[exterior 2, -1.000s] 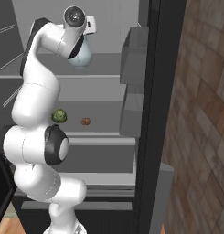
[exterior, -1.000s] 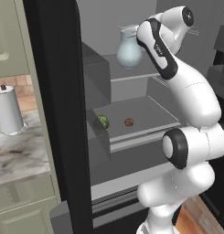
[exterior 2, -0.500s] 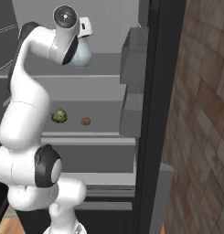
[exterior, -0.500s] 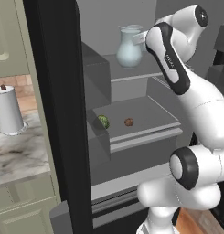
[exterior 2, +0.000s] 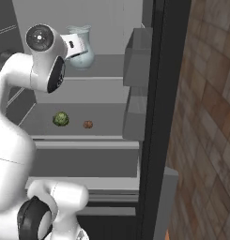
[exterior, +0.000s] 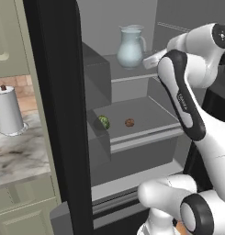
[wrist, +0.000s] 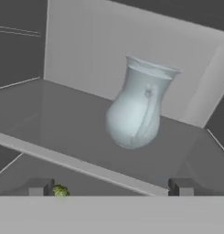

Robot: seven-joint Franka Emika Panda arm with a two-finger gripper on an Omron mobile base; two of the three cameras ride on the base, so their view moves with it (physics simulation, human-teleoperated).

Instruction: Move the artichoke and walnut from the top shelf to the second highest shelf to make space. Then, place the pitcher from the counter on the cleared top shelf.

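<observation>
Pitcher (exterior: 131, 47) stands upright on the top shelf (exterior: 132, 75), handle toward the tool (wrist: 109, 188), which hangs open and empty just in front. Artichoke (exterior: 104, 121) and walnut (exterior: 129, 122) lie apart on the second highest shelf (exterior: 146, 137). Backing straight out looks unobstructed.

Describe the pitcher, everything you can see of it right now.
The pitcher is pale blue-grey and translucent, glass-like, with a bulbous body, narrower neck, flared rim and one side handle, which faces the hand camera. It stands upright on the top shelf inside the open fridge, about midway between the shelf's front edge and the back wall. Only the shelf touches it: the gripper is open and clear of it, its fingertips short of the shelf's front edge.
</observation>
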